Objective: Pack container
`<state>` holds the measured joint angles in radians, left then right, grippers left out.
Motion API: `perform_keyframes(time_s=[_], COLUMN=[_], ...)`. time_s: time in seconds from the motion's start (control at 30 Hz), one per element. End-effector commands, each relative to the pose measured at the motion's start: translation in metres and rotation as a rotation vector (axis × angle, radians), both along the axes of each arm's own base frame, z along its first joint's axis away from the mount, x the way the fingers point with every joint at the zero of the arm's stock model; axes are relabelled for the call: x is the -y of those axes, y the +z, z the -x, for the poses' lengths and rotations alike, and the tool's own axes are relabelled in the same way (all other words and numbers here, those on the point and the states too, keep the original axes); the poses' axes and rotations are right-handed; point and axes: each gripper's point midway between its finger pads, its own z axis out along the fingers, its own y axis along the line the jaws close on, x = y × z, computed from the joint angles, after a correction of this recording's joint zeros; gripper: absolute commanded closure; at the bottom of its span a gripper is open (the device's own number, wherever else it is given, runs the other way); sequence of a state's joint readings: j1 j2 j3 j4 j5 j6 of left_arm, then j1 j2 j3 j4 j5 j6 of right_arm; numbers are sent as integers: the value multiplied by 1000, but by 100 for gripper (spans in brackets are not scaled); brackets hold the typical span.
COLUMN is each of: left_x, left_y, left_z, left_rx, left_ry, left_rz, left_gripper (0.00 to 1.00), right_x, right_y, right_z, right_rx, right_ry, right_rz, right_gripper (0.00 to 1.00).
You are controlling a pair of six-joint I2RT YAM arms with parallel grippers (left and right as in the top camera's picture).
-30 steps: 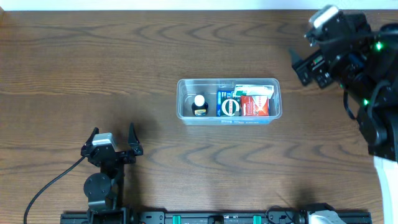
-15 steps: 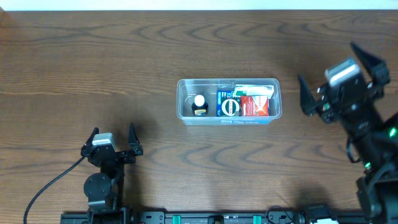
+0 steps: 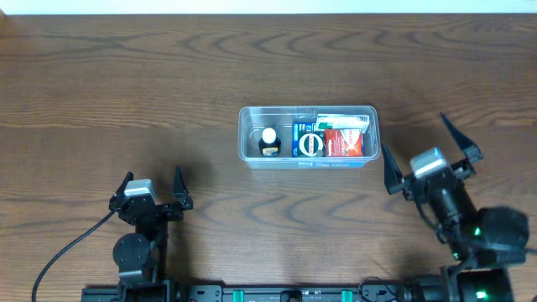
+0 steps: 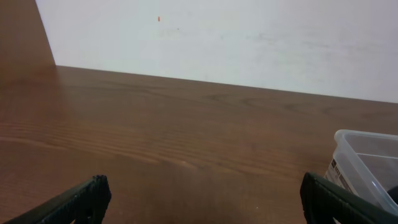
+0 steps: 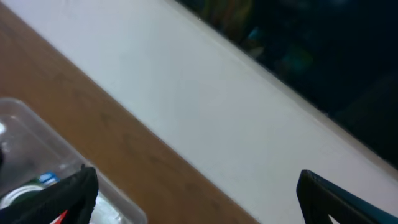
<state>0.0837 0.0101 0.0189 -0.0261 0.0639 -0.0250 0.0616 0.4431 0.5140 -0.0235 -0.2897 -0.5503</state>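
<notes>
So, table point(image 3: 126, 75): brown wood, and I can't spot anything loose lying on it.
Container point(image 3: 250, 126): clear tub sitting mid-table, long side across. It's well apart from the left arm and near the right one.
Right gripper point(image 3: 415, 136): just off the tub's right end, fingers spread wide, holding nothing.
Left gripper point(image 3: 153, 173): down at the front-left, fingers wide too, empty.
Packets point(image 3: 336, 141): blue, red and a white-green one, filling the tub's right half.
Bottle point(image 3: 268, 141): small, white cap, upright in the left half.
Step, my guess: packing looks done, so it's just parking the right arm.
Tip: swing away from the tub, not across it, so a finger doesn't clip the rim.
</notes>
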Motion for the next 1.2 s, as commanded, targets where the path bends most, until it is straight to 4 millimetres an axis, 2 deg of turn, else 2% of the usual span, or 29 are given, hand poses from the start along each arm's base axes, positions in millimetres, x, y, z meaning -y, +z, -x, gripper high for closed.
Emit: perform_keyframes(time_s=[0.0, 0.2, 0.43, 0.73, 0.87, 1.0, 1.17], left_x=[-1, -1, -1, -1, -1, -1, -1], left_y=[-16, -16, -16, -16, -16, -16, -16], left_z=[1, 1, 1, 1, 1, 1, 1], left_rx=[-51, -50, -50, -50, -50, -50, -50], left_ry=[4, 4, 4, 4, 4, 4, 4], left_rz=[-6, -6, -6, -6, -6, -6, -6], left_gripper=[2, 2, 2, 2, 2, 2, 2], right_x=[1, 3, 6, 14, 19, 35, 40], right_y=[-25, -60, -82, -115, -124, -128, -133], right_z=[2, 8, 16, 13, 13, 12, 11], right_rx=[37, 123, 145, 33, -10, -50, -72], right_ry=[7, -4, -17, -64, -92, -180, -207], right_rz=[5, 1, -1, -69, -94, -208, -233], right_gripper=[1, 1, 1, 1, 1, 1, 1])
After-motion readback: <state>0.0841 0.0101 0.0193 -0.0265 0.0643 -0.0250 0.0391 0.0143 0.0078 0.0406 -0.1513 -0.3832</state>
